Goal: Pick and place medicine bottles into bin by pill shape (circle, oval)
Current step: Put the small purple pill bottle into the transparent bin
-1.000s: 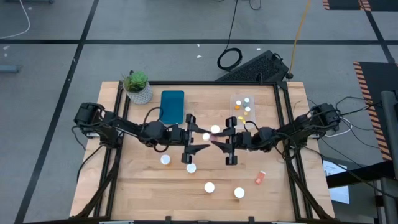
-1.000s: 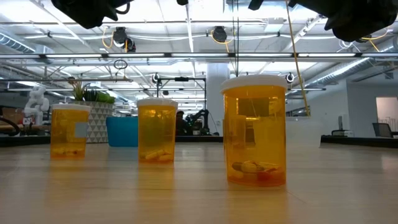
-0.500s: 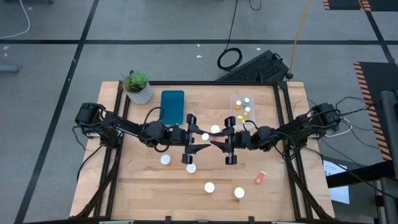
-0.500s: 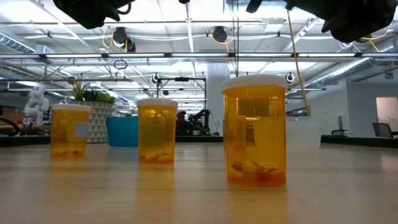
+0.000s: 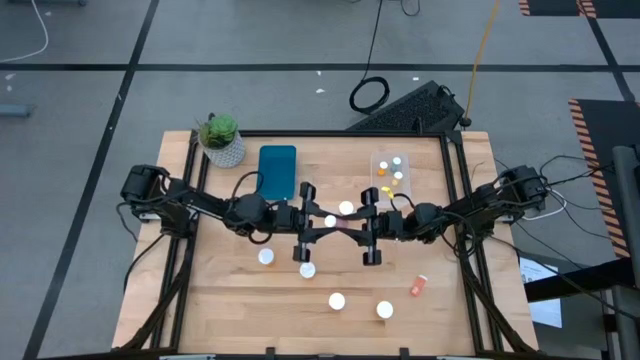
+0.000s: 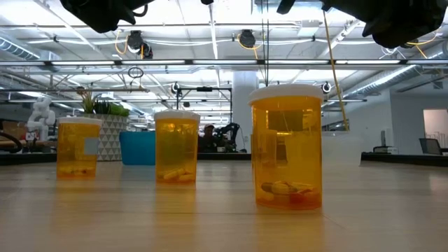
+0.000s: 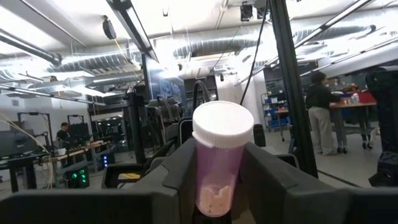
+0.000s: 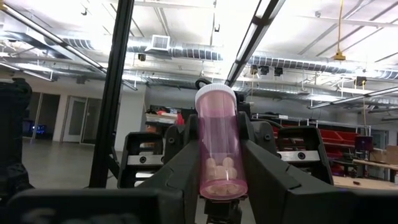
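A slim pink medicine bottle (image 7: pixel 216 163) with a white cap stands upright in the air above the table's middle, with pale pills at its bottom (image 8: pixel 221 169). My left gripper (image 5: pixel 333 232) reaches it from the left and my right gripper (image 5: pixel 354 230) from the right, and both are shut on it. In the high view their fingers partly hide the bottle. Several white-capped bottles (image 5: pixel 308 270) stand on their bases on the table. Three amber ones (image 6: pixel 286 148) show in the low view. My left gripper pinches the pink bottle's upper body, just under the cap, between its two fingers, coming level from the table's left. The bottle stands upright, cap up, clear of the table. My right gripper pinches the same bottle's lower body (image 8: pixel 205 177) between its two fingers, level from the table's right. The cap rises above the fingers.
A blue bin (image 5: pixel 277 172) stands at the far left of middle and a clear bin (image 5: pixel 392 175) with several bottles at the far right. A potted plant (image 5: pixel 221 140) is in the far left corner. A small orange bottle (image 5: pixel 417 287) lies near the right edge.
In the high view the gap between my left gripper's fingertips has narrowed: the pink bottle showed between the two grippers a second ago and still does. The bottles on the table have stayed in place.
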Controlling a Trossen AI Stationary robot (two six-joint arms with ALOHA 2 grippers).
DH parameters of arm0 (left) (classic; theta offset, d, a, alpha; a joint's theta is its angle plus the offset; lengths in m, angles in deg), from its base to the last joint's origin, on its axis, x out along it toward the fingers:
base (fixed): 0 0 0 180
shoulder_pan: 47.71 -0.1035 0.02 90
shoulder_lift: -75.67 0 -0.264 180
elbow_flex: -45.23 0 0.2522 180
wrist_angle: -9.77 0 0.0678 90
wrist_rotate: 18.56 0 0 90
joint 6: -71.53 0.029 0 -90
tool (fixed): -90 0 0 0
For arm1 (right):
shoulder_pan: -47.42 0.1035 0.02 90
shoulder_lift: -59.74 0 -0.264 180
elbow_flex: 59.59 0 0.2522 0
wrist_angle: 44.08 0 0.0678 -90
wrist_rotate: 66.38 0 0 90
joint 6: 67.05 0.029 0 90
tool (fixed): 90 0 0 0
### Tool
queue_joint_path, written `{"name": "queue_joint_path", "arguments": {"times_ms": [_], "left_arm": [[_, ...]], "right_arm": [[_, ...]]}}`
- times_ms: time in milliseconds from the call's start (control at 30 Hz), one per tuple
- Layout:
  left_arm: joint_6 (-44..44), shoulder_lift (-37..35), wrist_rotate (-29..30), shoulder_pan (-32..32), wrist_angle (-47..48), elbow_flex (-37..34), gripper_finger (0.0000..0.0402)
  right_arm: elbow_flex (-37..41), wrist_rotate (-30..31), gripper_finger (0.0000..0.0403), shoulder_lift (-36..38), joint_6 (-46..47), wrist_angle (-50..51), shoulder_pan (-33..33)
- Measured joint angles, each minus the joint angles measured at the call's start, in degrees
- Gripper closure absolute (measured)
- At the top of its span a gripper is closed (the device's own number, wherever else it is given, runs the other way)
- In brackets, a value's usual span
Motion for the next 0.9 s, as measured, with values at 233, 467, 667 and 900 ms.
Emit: {"name": "queue_joint_path", "arguments": {"times_ms": [233, 467, 667, 900], "left_arm": [[-1.18, -0.02, -0.55, -1.12, 1.63, 0.09, 0.0288], [-2.34, -0.68, -1.4, -2.39, 5.64, -0.26, 0.0288], [-3.63, -1.88, -1.32, -4.05, 14.65, -0.55, 0.0288], [-5.79, -2.88, -1.28, -6.77, 26.44, -0.63, 0.0289]], "right_arm": [[0.02, 1.98, 0.0278, 0.0, 0.72, -0.12, 0.0], [0.09, 7.17, 0.0215, 2.01, 2.56, 6.54, 1.56], [0.09, 20.01, 0.0143, 8.84, 7.01, 27.38, 4.02], [0.02, 20.13, 0.0111, 19.14, 18.54, 49.63, 3.33]]}}
